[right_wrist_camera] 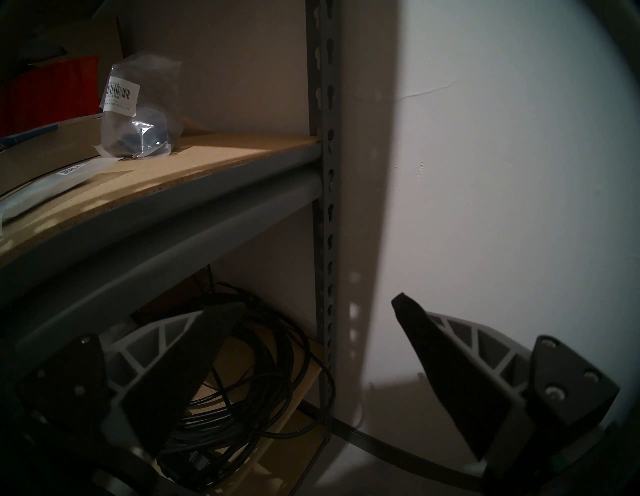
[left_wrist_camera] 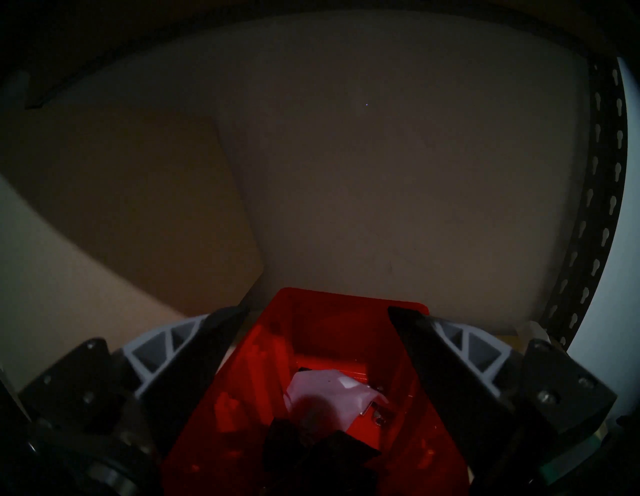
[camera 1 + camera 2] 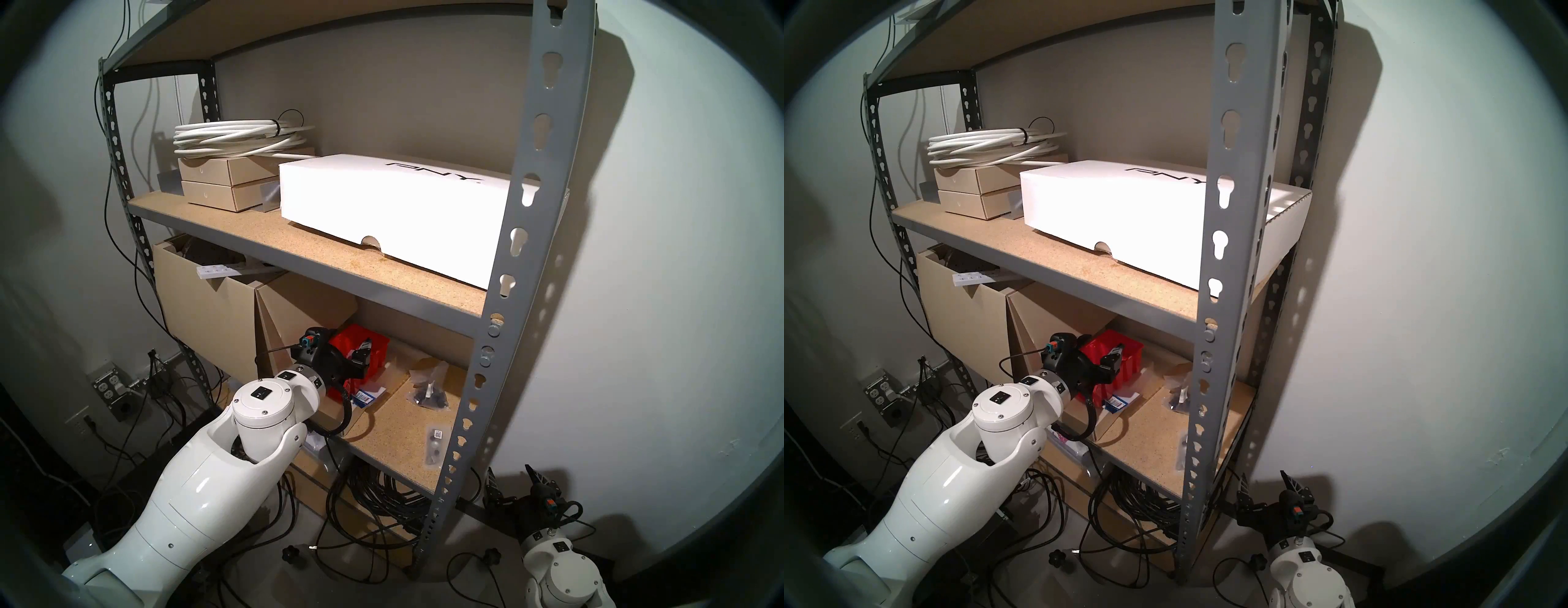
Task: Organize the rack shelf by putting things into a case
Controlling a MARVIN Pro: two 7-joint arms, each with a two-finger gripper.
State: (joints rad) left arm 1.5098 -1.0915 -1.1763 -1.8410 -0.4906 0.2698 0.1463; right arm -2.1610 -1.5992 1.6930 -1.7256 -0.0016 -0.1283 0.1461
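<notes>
Fingers [image 2: 433, 363] of your left gripper [image 2: 318, 313] are spread wide over the small red plastic bin [image 2: 353, 311], gripping nothing. Your right gripper [image 1: 318, 304] hangs parted below the tan chipboard rack shelf [image 1: 194, 162], where the clear plastic bag of black parts [image 1: 142, 114] sits right of that bin.

a plain white wall [image 3: 679, 254] was seen behind and to the right of the shelving, lit brightly and crossed by the long shadow of a grey slotted upright [image 3: 522, 254]. a hairline crack [image 1: 426, 91] was visible in the wall in the right wrist view. to the left, a metal outlet box [image 3: 111, 388] was fixed low on the wall, with black cords [image 3: 127, 458] trailing across the pale floor [image 3: 297, 586]. two black knobs [image 3: 290, 553] lay on the floor near the upright's foot. the recess under the upper board was left dim.
</notes>
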